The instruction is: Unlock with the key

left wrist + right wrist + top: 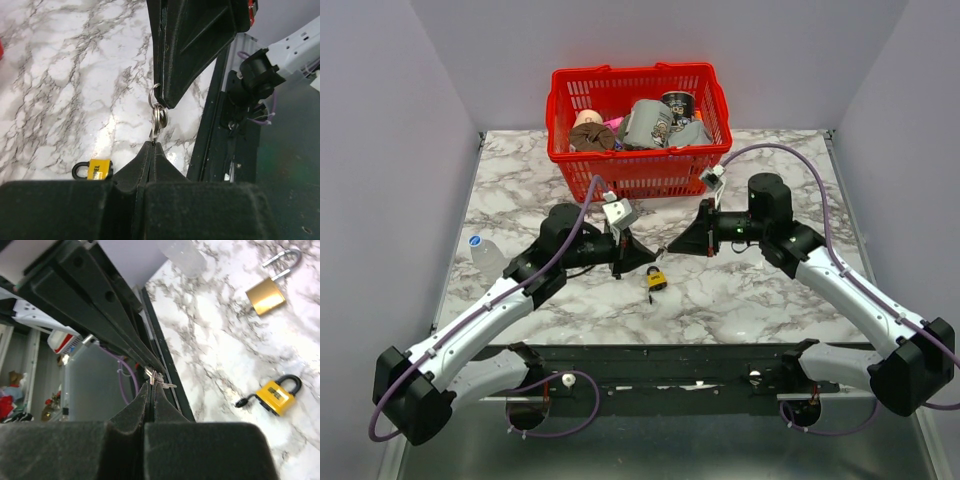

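Grey metal, thin and short, the slim grey metal key [161, 383] shows only as a bright sliver, slighter than the small yellow-and-black padlock [656, 281] that lies on its side on the white marble counter [750, 300]. The key hangs in the air just beyond this padlock and above it, clear of the counter, on a pair of steel split rings [158, 114] stacked one over the other.

The left pincer [152, 146] is clenched, its black fingers pressed flat together with the lower ring coming out of their tips. The right pincer [150, 386] is clenched too, tip to tip with the left one, nipping the same little bunch from the other side. How much of the key's blade sits between the fingers cannot be told.

A plain brass padlock with a steel shackle [266, 296] lies to the left of the yellow-and-black padlock, apart from it. A red plastic basket [650, 176] of oddments stands well beyond the padlock, and a clear plastic bottle with a blue cap [483, 255] lies far to its left.
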Controlling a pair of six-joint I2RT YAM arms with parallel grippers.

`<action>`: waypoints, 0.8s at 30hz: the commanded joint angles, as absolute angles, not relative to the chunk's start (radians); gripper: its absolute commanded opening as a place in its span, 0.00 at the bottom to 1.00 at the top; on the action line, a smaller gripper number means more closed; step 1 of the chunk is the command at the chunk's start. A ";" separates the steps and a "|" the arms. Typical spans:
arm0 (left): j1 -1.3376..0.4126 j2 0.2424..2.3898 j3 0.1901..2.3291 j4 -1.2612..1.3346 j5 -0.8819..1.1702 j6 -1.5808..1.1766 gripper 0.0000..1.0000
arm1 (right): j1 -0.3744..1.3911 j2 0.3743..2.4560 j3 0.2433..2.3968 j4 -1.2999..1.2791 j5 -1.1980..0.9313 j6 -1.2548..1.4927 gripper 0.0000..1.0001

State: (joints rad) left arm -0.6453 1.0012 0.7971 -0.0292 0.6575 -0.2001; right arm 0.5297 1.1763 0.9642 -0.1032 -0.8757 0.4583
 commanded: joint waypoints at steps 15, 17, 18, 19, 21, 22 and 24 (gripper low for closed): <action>-0.686 0.985 0.821 -0.158 0.474 -0.048 0.00 | 0.571 1.197 1.029 -0.250 -0.766 0.286 0.50; -0.686 0.989 0.821 -0.158 0.500 -0.044 0.00 | 0.618 1.195 1.043 -0.276 -0.707 0.226 0.55; -0.686 0.991 0.824 -0.156 0.509 -0.044 0.00 | 0.632 1.198 1.057 -0.293 -0.697 0.209 0.59; -0.686 0.992 0.824 -0.160 0.528 -0.044 0.00 | 0.650 1.204 1.057 -0.296 -0.680 0.196 0.60; -0.686 0.994 0.827 -0.167 0.546 -0.041 0.00 | 0.657 1.210 1.048 -0.288 -0.664 0.181 0.61; -0.686 0.996 0.831 -0.173 0.552 -0.040 0.00 | 0.660 1.213 1.042 -0.284 -0.649 0.179 0.62; -0.686 0.994 0.834 -0.182 0.563 -0.038 0.00 | 0.661 1.216 1.028 -0.262 -0.637 0.176 0.62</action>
